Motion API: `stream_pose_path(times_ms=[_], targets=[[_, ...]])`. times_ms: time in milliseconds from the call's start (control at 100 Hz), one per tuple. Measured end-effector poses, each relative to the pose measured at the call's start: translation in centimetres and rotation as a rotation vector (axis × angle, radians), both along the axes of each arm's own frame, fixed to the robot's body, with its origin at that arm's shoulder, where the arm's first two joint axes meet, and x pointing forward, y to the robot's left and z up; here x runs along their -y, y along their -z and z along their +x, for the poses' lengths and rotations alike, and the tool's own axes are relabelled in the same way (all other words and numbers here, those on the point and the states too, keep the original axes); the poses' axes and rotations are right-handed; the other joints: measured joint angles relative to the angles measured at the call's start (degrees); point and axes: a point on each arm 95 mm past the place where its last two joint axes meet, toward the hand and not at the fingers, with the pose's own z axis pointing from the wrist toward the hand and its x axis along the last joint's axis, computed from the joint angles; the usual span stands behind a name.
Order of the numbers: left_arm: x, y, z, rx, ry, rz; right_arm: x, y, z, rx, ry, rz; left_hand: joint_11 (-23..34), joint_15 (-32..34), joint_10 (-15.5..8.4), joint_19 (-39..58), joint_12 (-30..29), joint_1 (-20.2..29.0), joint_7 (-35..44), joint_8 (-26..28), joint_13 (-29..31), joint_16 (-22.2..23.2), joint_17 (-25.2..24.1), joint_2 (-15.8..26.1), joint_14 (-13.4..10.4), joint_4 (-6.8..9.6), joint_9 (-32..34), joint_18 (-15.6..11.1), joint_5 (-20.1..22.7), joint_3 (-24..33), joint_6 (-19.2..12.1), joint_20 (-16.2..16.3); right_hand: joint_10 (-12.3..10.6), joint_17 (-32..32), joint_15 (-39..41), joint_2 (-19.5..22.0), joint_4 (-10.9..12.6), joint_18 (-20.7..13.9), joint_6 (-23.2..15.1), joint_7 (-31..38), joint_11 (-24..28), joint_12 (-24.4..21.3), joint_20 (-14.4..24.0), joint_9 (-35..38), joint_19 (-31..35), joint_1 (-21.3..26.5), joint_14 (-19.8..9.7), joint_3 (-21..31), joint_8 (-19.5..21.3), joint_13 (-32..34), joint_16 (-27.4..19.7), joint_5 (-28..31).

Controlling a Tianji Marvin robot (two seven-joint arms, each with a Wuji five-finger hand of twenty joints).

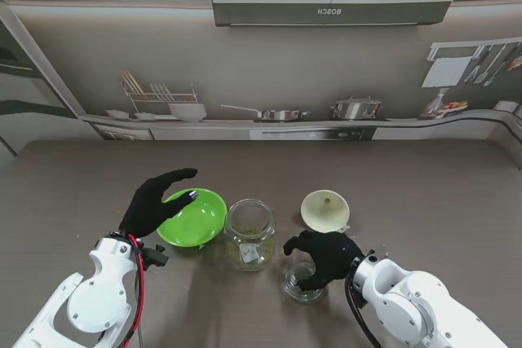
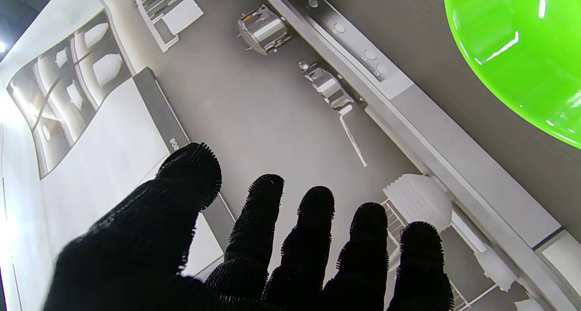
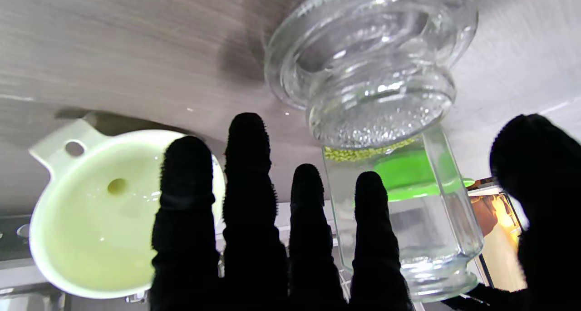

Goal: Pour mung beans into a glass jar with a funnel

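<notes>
A clear glass jar (image 1: 249,234) stands upright in the middle of the table, with a thin layer of mung beans (image 3: 363,153) at its bottom. A cream funnel (image 1: 326,209) lies on the table to the jar's right, apart from it, wide mouth up (image 3: 104,220). To the jar's left sits a green bowl (image 1: 192,218), with no beans showing inside. My left hand (image 1: 159,201) hovers open over the bowl's left rim (image 2: 522,52), fingers spread. My right hand (image 1: 322,254) is open above a glass lid (image 1: 302,283) nearer to me; the lid (image 3: 363,75) rests on the table between thumb and fingers.
The brown table (image 1: 424,193) ends at a printed kitchen backdrop (image 1: 269,112) showing pots, a dish rack and shelves. Both white forearms rise from the near corners.
</notes>
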Motion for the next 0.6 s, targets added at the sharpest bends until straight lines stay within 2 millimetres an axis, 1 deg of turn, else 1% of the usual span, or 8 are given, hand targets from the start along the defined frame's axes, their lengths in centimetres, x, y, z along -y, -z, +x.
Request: stream_pose_path(times_ms=[140, 230, 260, 280, 440, 490, 540, 600], targets=[[0.0, 0.0, 0.0, 0.000, 0.000, 0.000, 0.0, 0.6, -0.1, -0.005, -0.004, -0.019, 0.0, 0.0, 0.0, 0.0, 0.0, 0.0, 0.0, 0.0, 0.0, 0.0, 0.0, 0.0, 0.0, 0.00, 0.0, 0.0, 0.0, 0.0, 0.0, 0.0, 0.0, -0.1, 1.5, -0.7, 1.5, 0.0, 0.0, 0.8, 1.3, 0.9, 0.7, -1.7, 0.5, 0.7, 0.0, 0.6, 0.7, 0.0, 0.7, -0.5], [0.0, 0.0, 0.0, 0.000, 0.001, 0.000, 0.1, 0.9, -0.1, 0.001, -0.006, -0.037, 0.0, 0.0, 0.0, 0.0, 0.0, 0.0, 0.0, 0.0, 0.0, 0.0, 0.0, 0.0, 0.0, 0.00, 0.0, 0.0, 0.0, 0.0, 0.0, 0.0, 0.0, -0.4, 2.2, -1.4, 1.6, 0.0, 0.0, 0.9, 1.6, 1.4, 0.8, -2.4, 0.9, 1.8, -0.1, 1.2, 1.2, -0.9, 1.2, -0.6], [0.0, 0.0, 0.0, -0.001, 0.001, 0.000, 0.1, 1.0, -0.1, 0.001, -0.005, -0.040, 0.0, 0.0, 0.0, 0.0, 0.0, 0.0, 0.0, 0.0, 0.0, 0.0, 0.0, 0.0, 0.0, 0.00, 0.0, 0.0, 0.0, 0.0, 0.0, 0.0, 0.0, -0.4, 2.4, -1.5, 1.6, 0.0, 0.0, 1.6, 2.1, 1.6, 1.3, -2.5, 1.1, 2.1, -0.1, 1.2, 1.2, -0.9, 1.3, -1.2], [0.0, 0.0, 0.0, -0.001, 0.001, 0.000, 0.2, 1.1, -0.1, 0.000, -0.004, -0.041, 0.0, 0.0, 0.0, 0.0, 0.0, 0.0, 0.0, 0.0, 0.0, 0.0, 0.0, 0.0, 0.0, 0.00, 0.0, 0.0, 0.0, 0.0, 0.0, 0.0, 0.0, -0.4, 2.7, -1.5, 2.1, 0.0, 0.0, 1.6, 2.2, 1.6, 1.4, -2.5, 1.1, 2.1, -0.1, 1.2, 1.2, -0.9, 1.3, -1.2], [0.0, 0.0, 0.0, -0.003, 0.004, -0.001, 0.3, 1.7, -0.1, 0.001, -0.002, -0.044, 0.0, 0.0, 0.0, 0.0, 0.0, 0.0, 0.0, 0.0, 0.0, 0.0, -0.1, 0.0, 0.0, 0.00, 0.0, 0.0, 0.0, 0.0, 0.0, 0.0, 0.0, 0.4, 4.8, -2.2, 2.2, 0.0, 0.0, 4.2, 4.4, 2.9, 1.6, -2.5, 1.9, 3.1, -0.2, 1.3, 2.5, -0.9, 2.2, -1.2], [0.0, 0.0, 0.0, -0.003, 0.005, -0.001, 0.3, 1.9, 0.0, 0.006, -0.003, -0.044, 0.0, 0.0, 0.0, 0.0, 0.0, 0.0, 0.0, 0.0, 0.0, 0.0, -0.1, 0.0, 0.0, 0.00, 0.0, 0.0, 0.0, 0.0, 0.0, 0.0, 0.0, 1.1, 6.0, -3.4, 2.2, 0.0, 0.0, 5.1, 5.2, 3.4, 2.1, -2.5, 2.5, 3.5, -0.7, 1.3, 2.7, -0.9, 2.8, -1.2], [0.0, 0.0, 0.0, -0.004, 0.005, -0.001, 0.3, 2.1, 0.0, 0.010, -0.002, -0.042, 0.0, 0.0, 0.0, 0.0, 0.0, 0.0, 0.0, 0.0, 0.0, 0.0, -0.1, 0.0, 0.0, 0.00, 0.0, 0.0, 0.0, 0.0, 0.0, 0.0, 0.0, 2.0, 7.8, -4.3, 2.8, -0.1, 0.0, 6.6, 6.5, 4.2, 2.2, -2.5, 3.6, 3.9, -1.4, 1.2, 3.3, -0.6, 3.4, -1.2], [0.0, 0.0, 0.0, -0.004, 0.005, -0.001, 0.2, 2.3, 0.1, 0.016, -0.002, -0.037, 0.0, 0.0, 0.0, 0.0, 0.0, 0.0, 0.0, 0.0, 0.0, 0.0, -0.1, 0.0, 0.1, 0.00, 0.0, 0.1, 0.0, 0.0, 0.0, 0.0, -0.1, 3.0, 10.1, -4.4, 2.8, -0.1, 0.0, 8.8, 8.1, 5.2, 2.2, -2.5, 4.4, 4.8, -2.2, 1.2, 3.9, 0.3, 4.3, -1.2]])
